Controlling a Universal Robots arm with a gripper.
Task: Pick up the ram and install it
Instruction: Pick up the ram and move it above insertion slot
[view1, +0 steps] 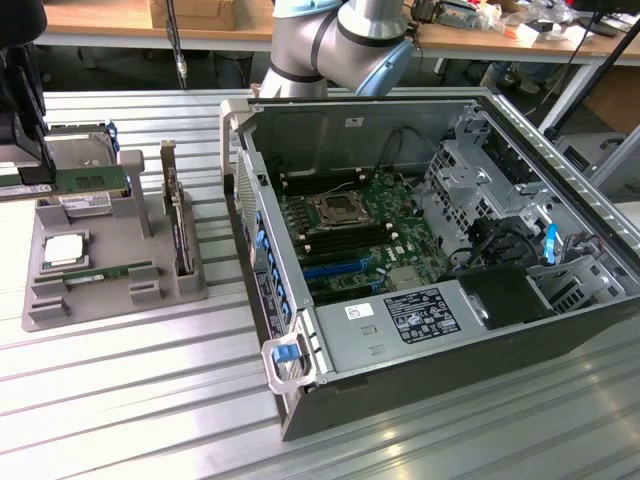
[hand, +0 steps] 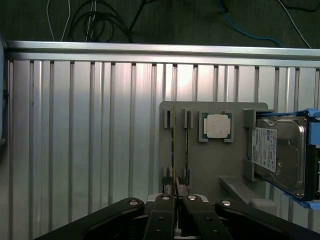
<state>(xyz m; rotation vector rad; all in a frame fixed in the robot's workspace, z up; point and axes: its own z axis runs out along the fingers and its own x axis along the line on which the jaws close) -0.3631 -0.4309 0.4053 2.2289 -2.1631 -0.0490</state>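
Exterior view is bright and even, light pouring down from overhead. The table slats flash white glare in the near left corner, and the computer case rim shines pale. Inside the case it's shadier, with black patches towards the right. Over to the wrist view: far dimmer, with a greenish cast, soft streaks of glare along the slats, a dull sheen on the hard drive lid, and darkness beyond the table's edge

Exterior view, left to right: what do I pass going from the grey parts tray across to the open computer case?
Square silver processor chip → upright expansion card with metal bracket → square metal processor socket on the green motherboard → bright blue plastic tab.
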